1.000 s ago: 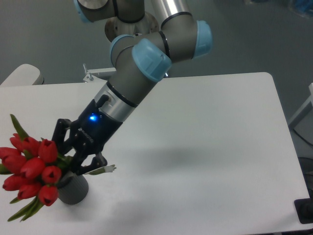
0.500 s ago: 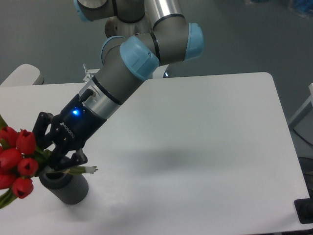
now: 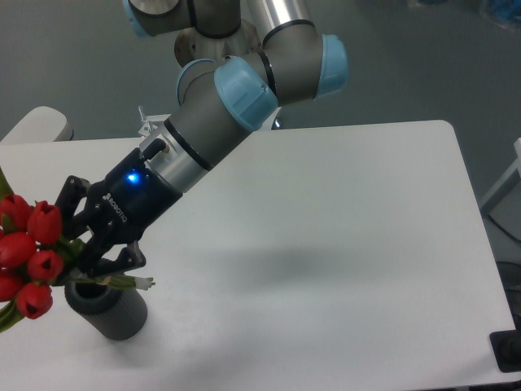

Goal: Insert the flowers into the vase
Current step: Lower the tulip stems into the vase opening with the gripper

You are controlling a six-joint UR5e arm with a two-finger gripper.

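The flowers (image 3: 28, 252), a bunch of red tulip buds with green stems, hang at the table's left edge, partly cut off by the frame. My gripper (image 3: 89, 248) is shut on their stems. The stem ends (image 3: 134, 282) stick out to the right, lying across the top of the vase. The vase (image 3: 107, 308) is a short dark grey ribbed cylinder standing upright at the front left, just below the gripper. The bunch lies nearly horizontal, blooms to the left of the vase mouth.
A white table (image 3: 326, 228) carries the vase. A rounded white object (image 3: 37, 126) sits beyond the table's back left corner. A small metal bracket (image 3: 151, 124) is at the back edge. A dark object (image 3: 509, 352) is at the front right corner.
The gripper carried the bunch left from the vase, so the blooms left the vase mouth and part went out of frame. In the last half second it shifted slightly up.
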